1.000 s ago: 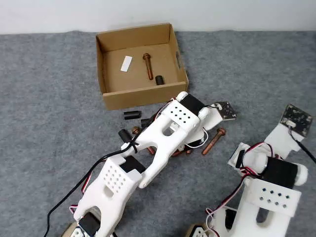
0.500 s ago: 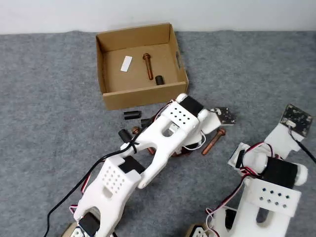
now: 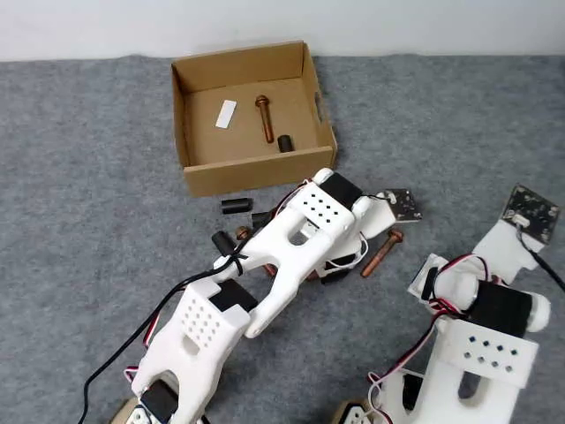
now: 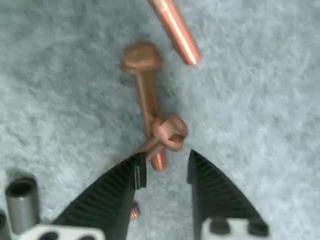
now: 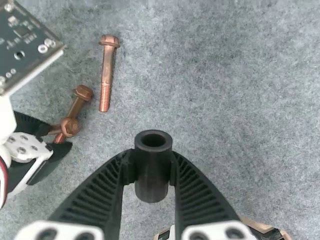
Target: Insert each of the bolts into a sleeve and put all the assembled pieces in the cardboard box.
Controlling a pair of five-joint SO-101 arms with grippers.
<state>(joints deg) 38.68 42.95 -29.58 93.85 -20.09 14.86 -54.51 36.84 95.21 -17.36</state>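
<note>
While the right claw grips a black sleeve, held upright with its open end up at the near right of the grey worktop, the left claw hangs low over two crossed bolts near the middle. The left claw's jaws stand a narrow gap apart, with nothing clamped between them. They flank the threaded tip of one of the crossed bolts, and I cannot tell whether either jaw touches it.

A lone bolt lies flat on the worktop just right of that pair. The cardboard box sits at the far side, left of centre. It holds a boxed bolt, a short dark sleeve lying apart from that bolt, and a white slip.

A loose sleeve lies just near of the box's front wall. A second loose sleeve lies beside the left arm.
</note>
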